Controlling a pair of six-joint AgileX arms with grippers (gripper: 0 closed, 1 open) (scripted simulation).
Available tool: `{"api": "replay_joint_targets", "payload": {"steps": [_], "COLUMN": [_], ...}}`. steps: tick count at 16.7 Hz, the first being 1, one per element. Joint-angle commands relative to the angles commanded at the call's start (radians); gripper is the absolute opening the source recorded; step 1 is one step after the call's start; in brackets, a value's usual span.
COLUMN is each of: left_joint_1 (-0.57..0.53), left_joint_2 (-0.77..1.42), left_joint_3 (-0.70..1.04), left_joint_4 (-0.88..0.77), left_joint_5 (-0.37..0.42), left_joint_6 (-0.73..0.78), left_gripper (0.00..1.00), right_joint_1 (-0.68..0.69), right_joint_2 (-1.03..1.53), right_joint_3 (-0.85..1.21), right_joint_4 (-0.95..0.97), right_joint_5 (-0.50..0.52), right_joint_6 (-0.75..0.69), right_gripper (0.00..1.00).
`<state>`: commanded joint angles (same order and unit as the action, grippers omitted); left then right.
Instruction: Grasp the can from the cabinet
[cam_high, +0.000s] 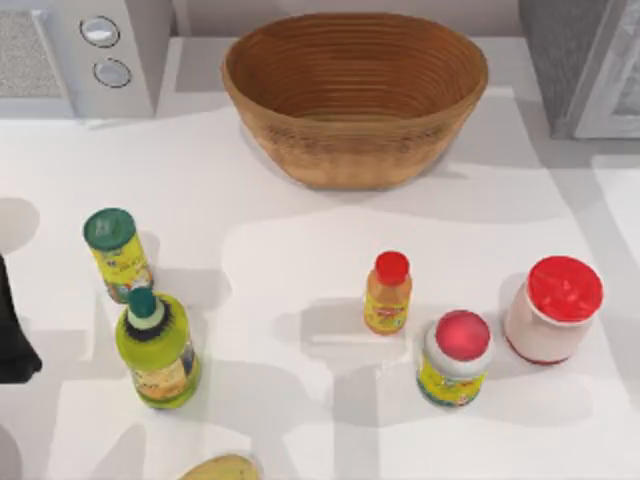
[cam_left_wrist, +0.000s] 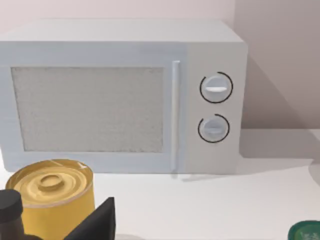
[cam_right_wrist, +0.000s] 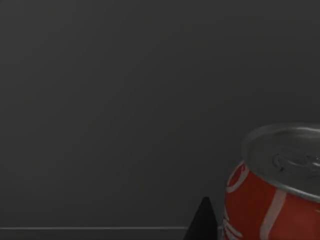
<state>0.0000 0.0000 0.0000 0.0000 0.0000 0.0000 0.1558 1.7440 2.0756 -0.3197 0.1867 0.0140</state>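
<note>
The right wrist view looks into the dark inside of the cabinet, where a red can (cam_right_wrist: 272, 200) with a silver top stands upright. One dark fingertip (cam_right_wrist: 202, 222) of my right gripper rises just beside the can; its other finger is hidden. From above, the cabinet (cam_high: 560, 60) is the grey speckled box with a white framed door at the back right. My left arm (cam_high: 15, 330) is parked at the table's left edge. Its gripper (cam_left_wrist: 52, 225) is open, with a yellow tin (cam_left_wrist: 50, 192) standing beyond the fingers.
A woven basket (cam_high: 355, 95) stands at the back middle and a white microwave (cam_high: 90, 55) at the back left. Several bottles and jars stand on the table: a green-lidded tin (cam_high: 117, 252), a green bottle (cam_high: 157, 350), an orange bottle (cam_high: 388, 292) and red-lidded jars (cam_high: 455, 358) (cam_high: 552, 308).
</note>
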Motion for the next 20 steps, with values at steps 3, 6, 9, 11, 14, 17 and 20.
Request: {"api": "replay_joint_targets", "payload": {"steps": [3, 6, 9, 11, 14, 17, 20], "left_joint_1": [0.0, 0.0, 0.0, 0.0, 0.0, 0.0, 0.0], "left_joint_2": [0.0, 0.0, 0.0, 0.0, 0.0, 0.0, 0.0], "left_joint_3": [0.0, 0.0, 0.0, 0.0, 0.0, 0.0, 0.0], "left_joint_4": [0.0, 0.0, 0.0, 0.0, 0.0, 0.0, 0.0], "left_joint_5": [0.0, 0.0, 0.0, 0.0, 0.0, 0.0, 0.0], "left_joint_6": [0.0, 0.0, 0.0, 0.0, 0.0, 0.0, 0.0], "left_gripper": [1.0, 1.0, 1.0, 1.0, 1.0, 1.0, 1.0], "right_joint_1": [0.038, 0.083, 0.116, 0.123, 0.118, 0.113, 0.094], "right_joint_2": [-0.131, -0.285, -0.394, -0.415, -0.413, -0.435, -0.526], "right_joint_3": [-0.05, -0.106, -0.147, -0.156, -0.152, -0.183, -0.31], "right_joint_4": [-0.084, -0.179, -0.249, -0.265, -0.263, -0.25, -0.209], "right_joint_5": [0.035, 0.073, 0.102, 0.109, 0.107, 0.103, 0.084], "right_joint_6": [0.0, -0.001, -0.001, -0.002, 0.0, 0.0, 0.0], "right_gripper": [0.0, 0.0, 0.0, 0.0, 0.0, 0.0, 0.0]}}
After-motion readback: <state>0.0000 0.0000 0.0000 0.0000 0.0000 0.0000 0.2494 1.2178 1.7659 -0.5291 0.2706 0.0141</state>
